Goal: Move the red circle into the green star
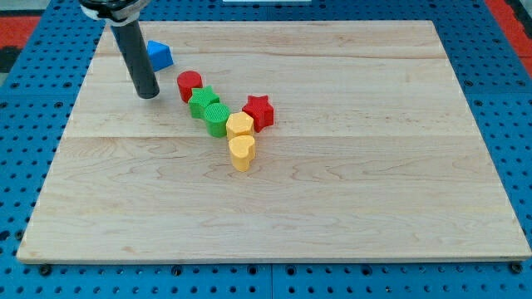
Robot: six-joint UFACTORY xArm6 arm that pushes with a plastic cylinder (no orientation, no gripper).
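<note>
The red circle [189, 85] sits in the upper left part of the wooden board [332, 191], touching the green star [203, 102] just below and to its right. My tip [148, 94] rests on the board a short way to the left of the red circle, with a small gap between them. The dark rod rises from the tip toward the view's top left.
A green circle [217, 120] touches the green star on its lower right. A yellow hexagon [240, 125] and a yellow heart [241, 152] follow below it. A red star [258, 110] lies beside the yellow hexagon. A blue block [159, 55] lies behind the rod.
</note>
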